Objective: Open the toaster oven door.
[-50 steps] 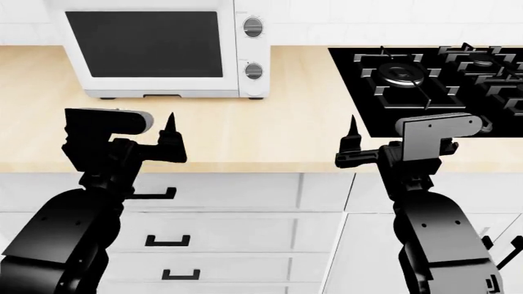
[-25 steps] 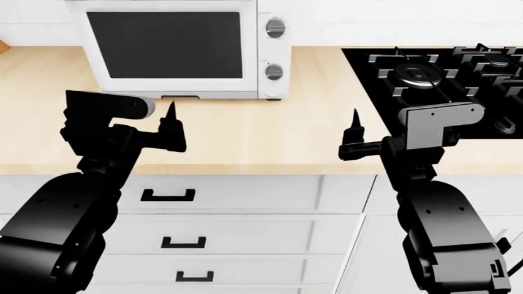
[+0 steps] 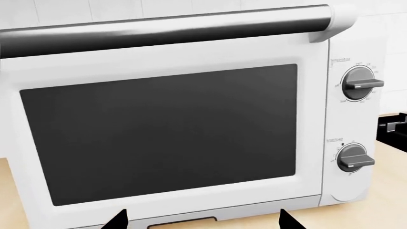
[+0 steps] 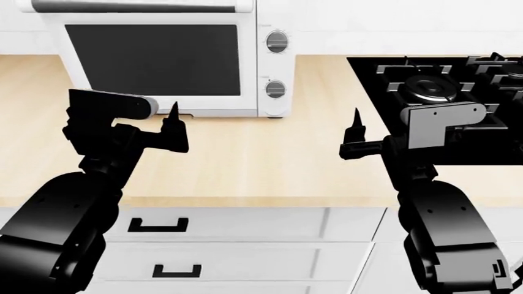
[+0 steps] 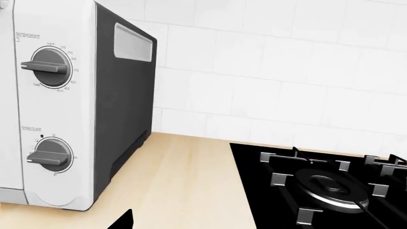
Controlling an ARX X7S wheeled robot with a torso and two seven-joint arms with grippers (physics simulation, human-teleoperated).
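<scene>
The white toaster oven (image 4: 163,58) stands at the back left of the wooden counter, with two round knobs (image 4: 277,41) on its right panel. Its door (image 3: 159,138), with dark glass, is shut; the silver bar handle (image 3: 165,31) runs along its top edge. My left gripper (image 4: 173,128) hovers over the counter in front of the door, open and empty, with both fingertips (image 3: 119,220) apart in the left wrist view. My right gripper (image 4: 356,131) hovers right of the oven, open and empty; one fingertip (image 5: 125,222) shows, beside the oven's knob panel (image 5: 47,119).
A black gas hob (image 4: 441,92) with metal grates fills the counter's right side, also in the right wrist view (image 5: 318,186). White drawers with black handles (image 4: 158,225) sit below the counter's front edge. A tiled wall (image 5: 273,71) stands behind.
The head view has shifted: the oven now sits lower and nearer, and its bar handle has come into view. Both arms keep the same pose, grippers unchanged.
</scene>
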